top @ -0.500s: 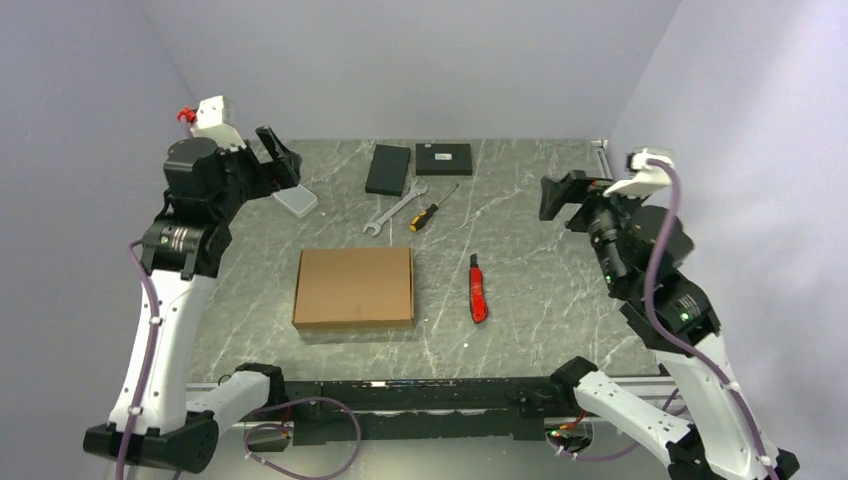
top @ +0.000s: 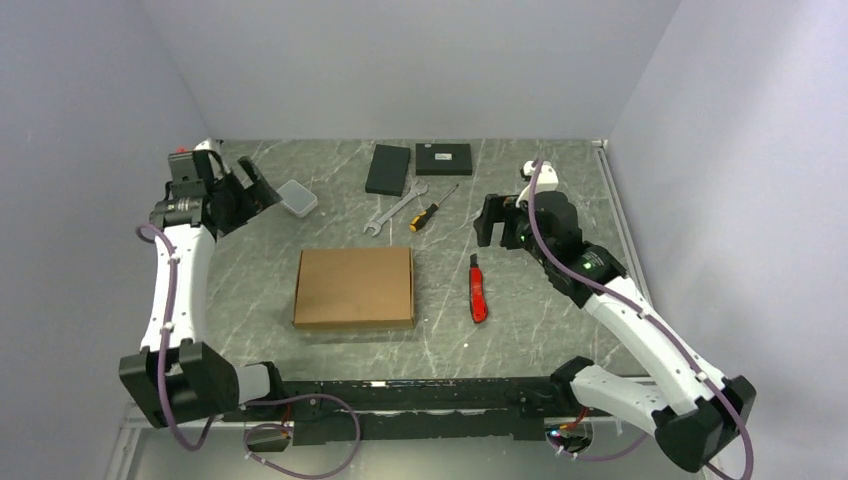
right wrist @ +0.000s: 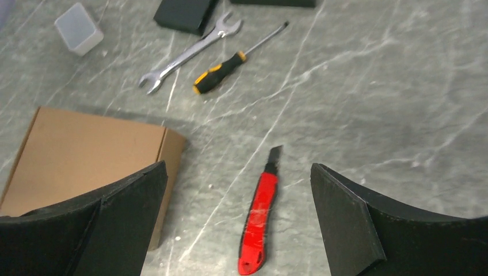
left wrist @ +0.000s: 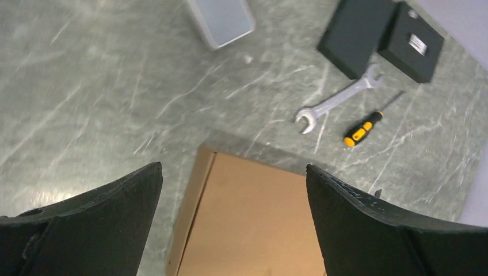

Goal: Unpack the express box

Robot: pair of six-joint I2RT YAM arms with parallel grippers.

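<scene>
The express box [top: 354, 287], a flat plain brown cardboard mailer with its lid down, lies near the middle of the table. It also shows below and between the fingers in the left wrist view [left wrist: 253, 224] and at the lower left in the right wrist view [right wrist: 86, 158]. My left gripper [top: 258, 188] hangs open at the back left, well apart from the box. My right gripper [top: 492, 222] is open above the table to the right of the box, with nothing between its fingers. A red utility knife [top: 478, 290] lies below it [right wrist: 259, 218].
A wrench [top: 393, 208], a yellow-and-black screwdriver [top: 431, 210] and two flat black boxes [top: 389, 169] [top: 444, 158] lie at the back. A small clear plastic container [top: 297, 198] sits at the back left, next to the left gripper. Walls close in the left, back and right.
Both arms have swung down, the right one also inward. The left gripper dropped lower at the back left; the right gripper moved left toward the knife. Box and tools have not moved.
</scene>
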